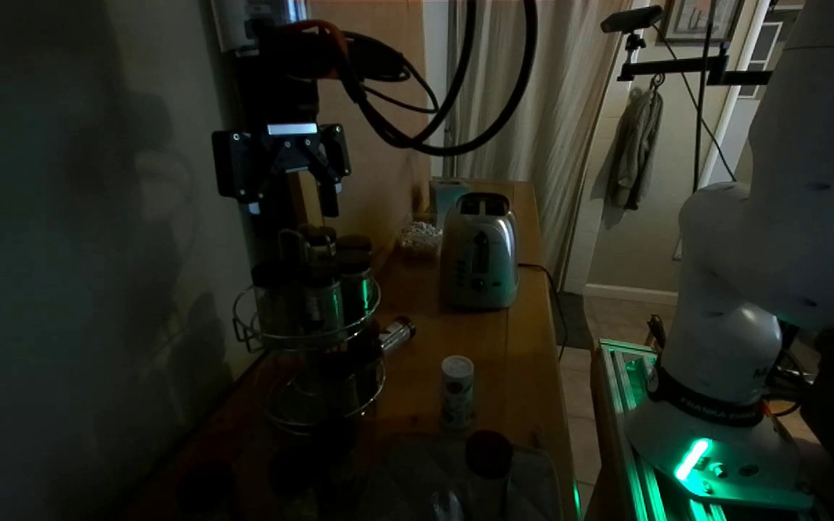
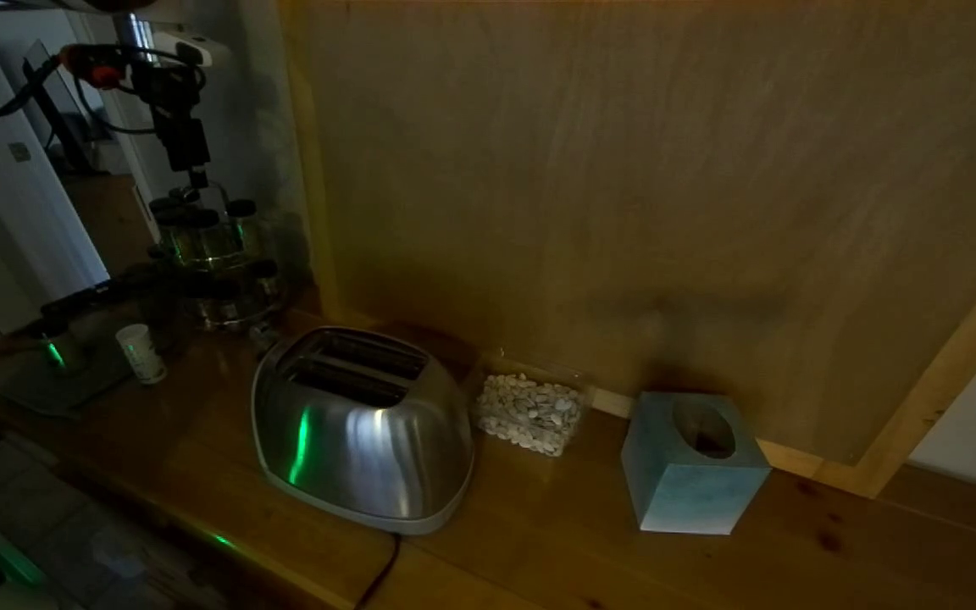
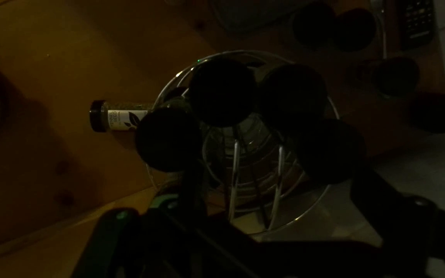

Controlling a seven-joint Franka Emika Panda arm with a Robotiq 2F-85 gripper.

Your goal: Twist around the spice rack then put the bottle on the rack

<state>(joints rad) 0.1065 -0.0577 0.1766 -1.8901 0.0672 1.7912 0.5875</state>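
Can see nearest, in the wrist view, the gripper (image 3: 276,175) released, with fingers (image 3: 377,202) spread well apart, pointing down over the spice rack (image 3: 180,74). Can make out dark-capped jars (image 3: 222,92) crowded round the upper tier and, in both exterior views, more on the lower one. Can find the bottle (image 3: 126,116) lying on its side on the desk (image 1: 511,362) just beside the rack, with its cap turned away from the wires. Can read "FENNEL SEED" on the label, but cannot see the other end behind a jar cap, nor tell touching from merely close. A little farther out, in both exterior views, can pick out a white shaker (image 1: 457,394) standing on the desk, and near it a dark mat (image 1: 406,470) with a capped jar (image 1: 488,463) upright on or by it. Along the same desk, past the rack, can note a steel toaster (image 2: 361,457), a batch of small pale stones (image 2: 530,411) just beside it, and then a blue box (image 2: 695,483) with an oval hole in the top. Farthest off, in an exterior view, can see a pale curtain (image 1: 554,130) and a grey garment (image 1: 638,145) hanging on the wall (image 1: 620,246).
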